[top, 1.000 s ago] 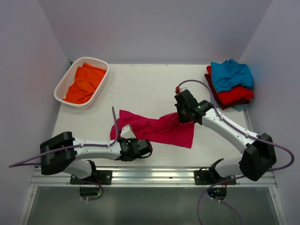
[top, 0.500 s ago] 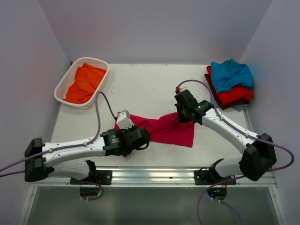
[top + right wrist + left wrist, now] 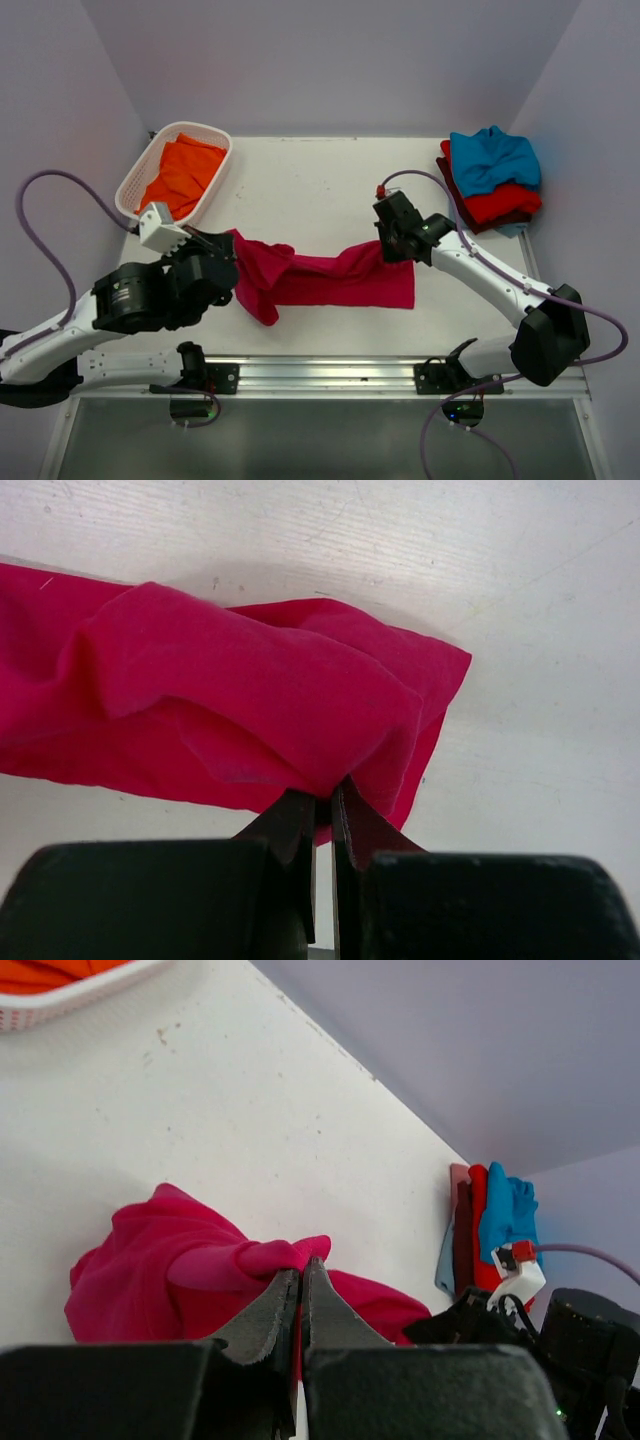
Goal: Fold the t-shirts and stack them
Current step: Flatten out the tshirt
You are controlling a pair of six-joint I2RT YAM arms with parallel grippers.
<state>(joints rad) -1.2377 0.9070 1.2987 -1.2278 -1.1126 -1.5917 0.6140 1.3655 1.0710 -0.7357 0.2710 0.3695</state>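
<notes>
A t-shirt (image 3: 340, 282) is stretched across the table's (image 3: 310, 190) near middle, pinched at its left end by the left gripper (image 3: 301, 1266) and at its right by the right gripper (image 3: 328, 792), with a basket (image 3: 134, 182) holding another t-shirt (image 3: 180, 175) set far left and a stack of t-shirts (image 3: 490, 180) far right.

Left hand (image 3: 230, 262) swung from the near middle of the bench (image 3: 320, 190) out to the left and closed, now pinching the left end of the crimson-pink t-shirt (image 3: 335, 282). That end lay flat; now it's bunched and lifted, with a flap hanging toward the near edge.
</notes>
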